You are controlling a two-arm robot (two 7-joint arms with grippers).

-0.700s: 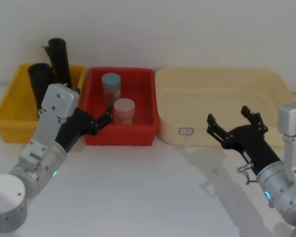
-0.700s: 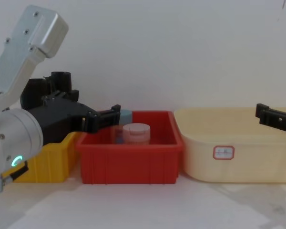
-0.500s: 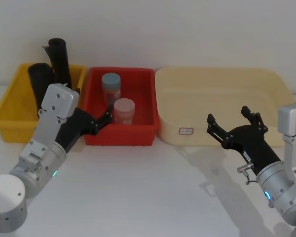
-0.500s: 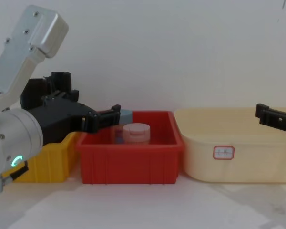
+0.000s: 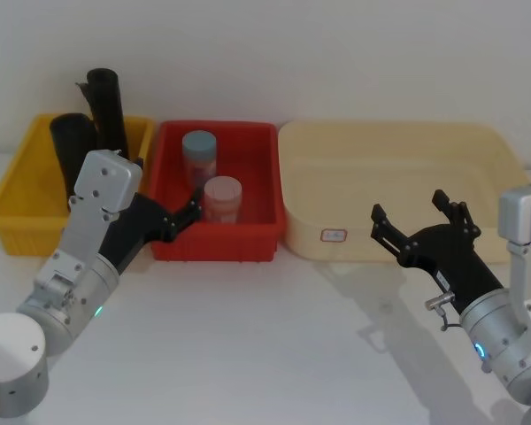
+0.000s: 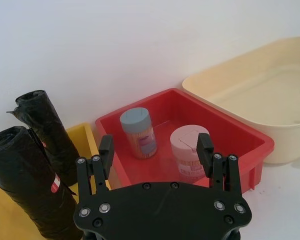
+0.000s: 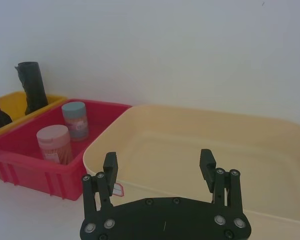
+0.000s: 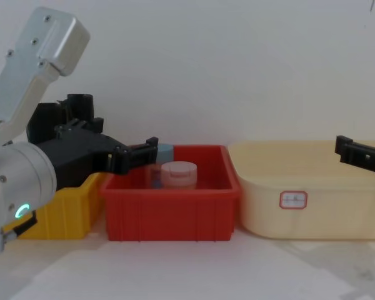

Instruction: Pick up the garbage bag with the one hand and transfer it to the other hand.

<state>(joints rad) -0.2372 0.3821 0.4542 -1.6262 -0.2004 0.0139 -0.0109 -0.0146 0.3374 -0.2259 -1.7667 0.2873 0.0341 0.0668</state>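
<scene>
Broadly, the biggest thing on the table is the cream tub [image 5: 301,221], just ahead of the right gripper [image 5: 411,211], the blue-ringed one, which hovers before the tub's front wall with its jaws wide apart and nothing between them. Next in size is the red bin [image 5: 217,243]. The left gripper [image 5: 181,217], green-ringed, points at the bin's near left corner, also spread wide and empty. Beyond its fingertips inside that bin stand a blue-lidded jar [image 5: 199,152] and a pink jar [image 5: 222,197].

Off to the left gripper's own left sits the yellow bin [image 5: 9,199], and upright in it is the garbage bag [image 6: 25,180], partly behind the arm's silver wrist block in the head view. A slimmer roll [image 6: 45,130] stands just behind it, farther from the gripper and close enough to be bumped.

As for handling, the bag looks like a dense wound roll: probably moderately heavy for its size, firm overall, but with a soft outer skin that will dent under the pads. Its glossy film is likely slippery, so a light pinch may let it slide. It does not look fragile. The best hold is probably across the upper body of the roll, above the bin's rim and above the small red-and-white label [image 6: 55,183]. That would leave the lower end free for the right gripper to take.
</scene>
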